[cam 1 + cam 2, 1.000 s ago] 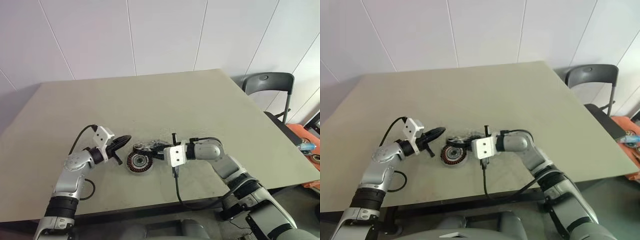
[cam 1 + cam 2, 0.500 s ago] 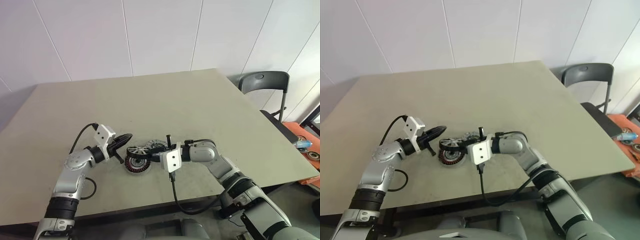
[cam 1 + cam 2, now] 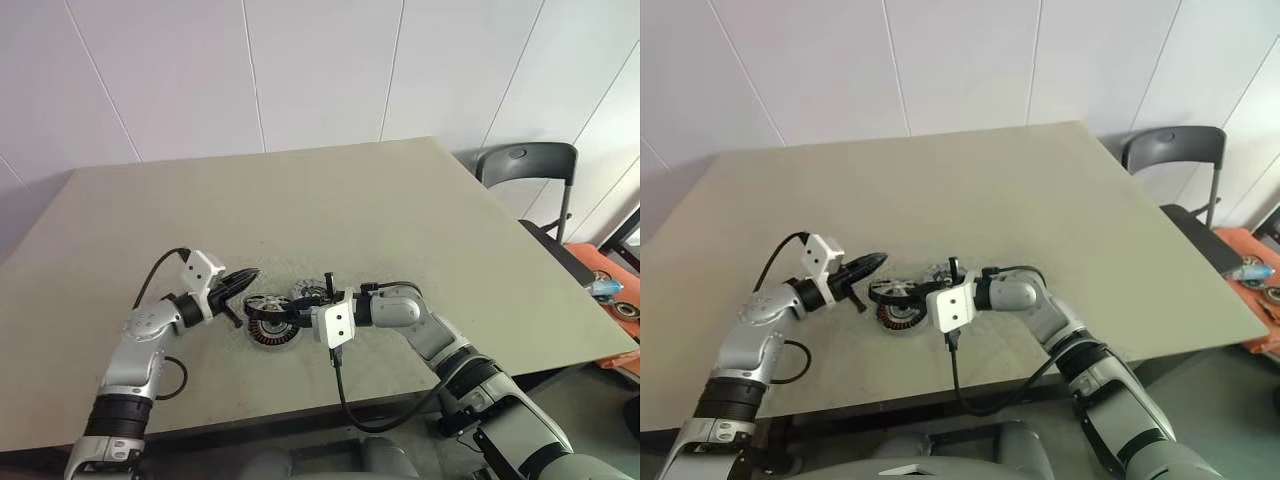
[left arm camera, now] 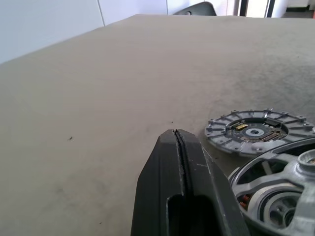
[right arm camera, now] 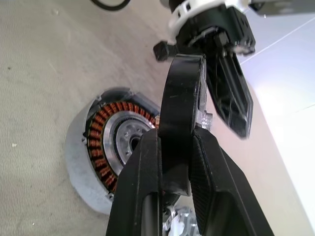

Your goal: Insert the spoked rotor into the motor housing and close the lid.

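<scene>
Rotor (image 3: 266, 303), the spoked one w/ dark rim, sits pinched edge-on in the right gripper (image 5: 181, 142), fingers clamped on its rim, only narrowly apart. It hangs tilted just above the motor housing (image 5: 106, 147), not seated in it. Housing lies flat on the table (image 3: 400, 200), copper windings and silver centre facing up, near the front-middle of the tabletop. Left gripper (image 3: 240, 280) is fully closed, fingers pressed together, holding nothing; it hovers just beside the rotor on the robot's left side, pointing toward it. Flat grey round lid (image 4: 258, 132) w/ small parts on its face lies on the table just behind the housing. Dark chair (image 3: 525, 170) stands past the table's far right corner.
</scene>
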Tool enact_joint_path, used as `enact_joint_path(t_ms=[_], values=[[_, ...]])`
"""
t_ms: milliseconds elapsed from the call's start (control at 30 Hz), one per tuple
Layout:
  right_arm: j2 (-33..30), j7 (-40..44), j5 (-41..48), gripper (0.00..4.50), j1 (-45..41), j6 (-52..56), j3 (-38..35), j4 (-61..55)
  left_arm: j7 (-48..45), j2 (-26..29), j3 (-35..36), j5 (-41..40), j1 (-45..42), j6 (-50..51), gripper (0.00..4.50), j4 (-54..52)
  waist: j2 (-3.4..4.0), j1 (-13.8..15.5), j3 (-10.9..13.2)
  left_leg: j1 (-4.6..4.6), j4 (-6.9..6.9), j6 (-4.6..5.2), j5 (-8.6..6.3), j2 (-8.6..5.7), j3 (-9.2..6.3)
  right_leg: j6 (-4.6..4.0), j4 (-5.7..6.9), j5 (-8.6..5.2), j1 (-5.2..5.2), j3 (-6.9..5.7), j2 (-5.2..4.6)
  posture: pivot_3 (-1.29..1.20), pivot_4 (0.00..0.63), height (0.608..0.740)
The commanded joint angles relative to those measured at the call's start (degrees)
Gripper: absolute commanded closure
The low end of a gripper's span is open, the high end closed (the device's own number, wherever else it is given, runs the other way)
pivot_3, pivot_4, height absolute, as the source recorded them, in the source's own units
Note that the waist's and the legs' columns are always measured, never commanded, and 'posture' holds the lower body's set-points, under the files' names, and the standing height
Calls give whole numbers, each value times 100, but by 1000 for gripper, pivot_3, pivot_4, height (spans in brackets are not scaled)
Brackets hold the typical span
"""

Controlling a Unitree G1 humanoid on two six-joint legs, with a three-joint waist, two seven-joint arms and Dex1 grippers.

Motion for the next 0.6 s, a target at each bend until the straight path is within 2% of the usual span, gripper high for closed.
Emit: enact_joint_path(t_ms=[33,600], values=[[70,-112,70,4081,-159,-28,-89,1,-29,63,166,-86,-12,-151,4500,-26,1,1,0,0,0,0,0,0,0,0,0,0,0,0,0,0,0,740],[61,-235,38,4081,-257,-121,-70,204,-121,32,170,-41,41,-460,4500,326,1,2,0,0,0,-2,1,0,0,-3,1,2,0,0,0,0,0,740]])
